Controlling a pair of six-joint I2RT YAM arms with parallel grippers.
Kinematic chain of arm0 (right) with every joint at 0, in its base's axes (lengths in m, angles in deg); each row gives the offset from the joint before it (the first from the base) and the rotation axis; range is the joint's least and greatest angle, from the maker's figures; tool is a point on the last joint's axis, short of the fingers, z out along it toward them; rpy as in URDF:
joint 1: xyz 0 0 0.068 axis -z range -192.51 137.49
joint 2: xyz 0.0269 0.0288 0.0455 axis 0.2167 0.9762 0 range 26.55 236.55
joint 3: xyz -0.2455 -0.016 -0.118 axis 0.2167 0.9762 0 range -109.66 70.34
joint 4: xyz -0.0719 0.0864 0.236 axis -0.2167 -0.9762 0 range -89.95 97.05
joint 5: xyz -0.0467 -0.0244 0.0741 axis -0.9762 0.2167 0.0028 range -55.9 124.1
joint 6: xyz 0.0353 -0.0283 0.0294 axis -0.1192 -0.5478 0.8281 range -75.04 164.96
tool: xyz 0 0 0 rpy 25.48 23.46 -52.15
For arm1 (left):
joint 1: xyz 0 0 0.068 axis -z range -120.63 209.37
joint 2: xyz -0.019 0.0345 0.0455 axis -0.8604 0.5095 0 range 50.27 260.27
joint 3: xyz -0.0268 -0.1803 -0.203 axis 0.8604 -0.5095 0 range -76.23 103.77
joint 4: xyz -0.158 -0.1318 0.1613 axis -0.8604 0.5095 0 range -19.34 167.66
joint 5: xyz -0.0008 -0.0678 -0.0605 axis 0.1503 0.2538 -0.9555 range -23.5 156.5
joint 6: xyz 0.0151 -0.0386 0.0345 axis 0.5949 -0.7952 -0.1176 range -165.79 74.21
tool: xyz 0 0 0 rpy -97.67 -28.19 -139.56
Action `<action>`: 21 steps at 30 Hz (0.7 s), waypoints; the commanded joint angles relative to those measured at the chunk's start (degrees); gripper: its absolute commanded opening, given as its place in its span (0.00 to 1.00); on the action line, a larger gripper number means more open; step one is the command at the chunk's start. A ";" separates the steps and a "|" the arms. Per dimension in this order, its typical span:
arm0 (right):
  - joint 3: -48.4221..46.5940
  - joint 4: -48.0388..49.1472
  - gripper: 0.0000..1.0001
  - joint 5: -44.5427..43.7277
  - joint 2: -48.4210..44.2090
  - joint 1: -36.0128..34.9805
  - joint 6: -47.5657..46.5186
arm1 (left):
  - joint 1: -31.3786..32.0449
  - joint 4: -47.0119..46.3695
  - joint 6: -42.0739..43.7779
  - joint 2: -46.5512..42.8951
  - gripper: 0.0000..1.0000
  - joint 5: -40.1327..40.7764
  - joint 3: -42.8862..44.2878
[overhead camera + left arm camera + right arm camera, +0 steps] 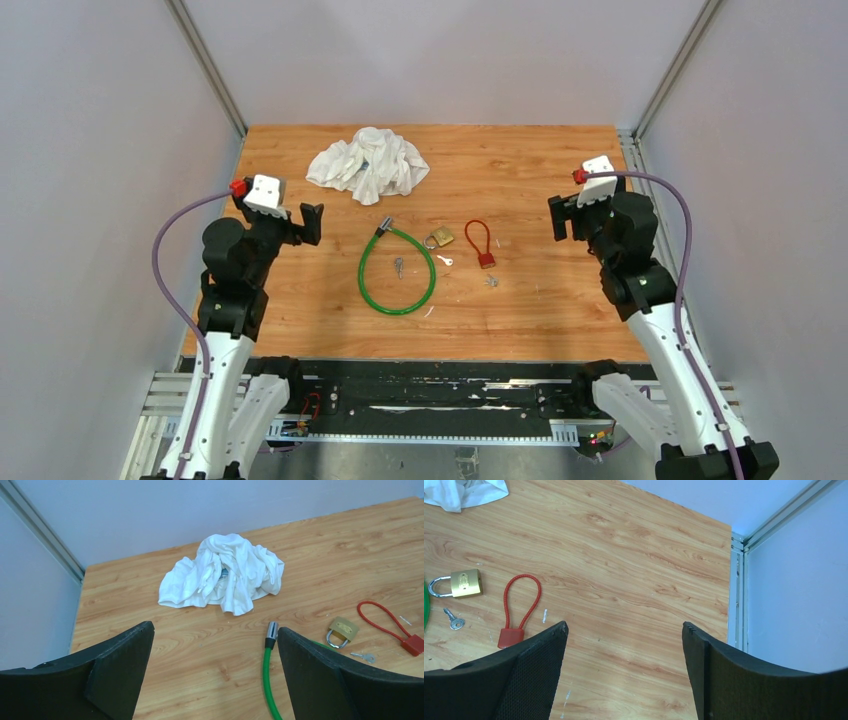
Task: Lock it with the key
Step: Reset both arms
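Open tabletop (560, 180) flanks the green cable lock (361, 275); cloth (368, 165) lies beyond.

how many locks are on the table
3: green looped cable lock centre-left, small brass padlock to its right, red cable lock further right. The crumpled white cloth may hide more.

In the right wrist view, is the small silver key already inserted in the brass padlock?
No, the small silver key lies flat on the wooden table, apart from the brass padlock.
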 commanded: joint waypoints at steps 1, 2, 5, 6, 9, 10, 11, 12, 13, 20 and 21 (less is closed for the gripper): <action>0.14 -0.12 0.83 -0.34 -2.12 1.05 -1.43 | 0.18 -0.06 0.45 -1.19 0.98 -2.48 0.61; 0.08 -0.12 0.83 -0.72 -2.62 1.12 -1.67 | 0.18 0.54 0.55 -1.21 0.98 -2.61 1.10; 0.21 -0.12 0.83 -0.51 -4.07 1.76 -2.16 | 0.18 2.21 0.65 -1.75 0.98 -2.45 1.91; 0.25 -0.07 0.83 -0.42 -4.50 1.73 -2.39 | 0.18 2.33 0.83 -2.02 0.98 -2.56 2.03; 0.23 -0.12 0.84 -0.66 -5.36 1.97 -3.06 | 0.18 3.64 1.96 -2.19 0.98 -2.95 2.87; 0.29 -0.19 0.84 -0.61 -5.57 2.25 -3.21 | 0.18 4.01 2.10 -2.26 0.98 -2.83 3.11; 0.44 -0.27 0.84 -0.39 -5.78 2.39 -3.40 | 0.18 4.10 2.12 -2.40 0.98 -2.67 3.26; 0.50 -0.29 0.84 0.07 -5.88 2.45 -3.58 | 0.18 4.21 2.05 -2.56 0.98 -2.59 3.25; 0.47 -0.29 0.84 0.51 -5.88 2.45 -3.52 | 0.18 4.32 2.19 -2.76 0.98 -2.61 3.26; 0.25 -0.99 0.84 2.80 -4.94 2.48 -2.50 | 0.18 4.89 2.36 -2.71 0.98 -2.81 3.61; 0.23 -0.95 0.84 2.66 -4.94 2.44 -2.51 | 0.18 4.94 2.34 -2.67 0.98 -2.84 3.78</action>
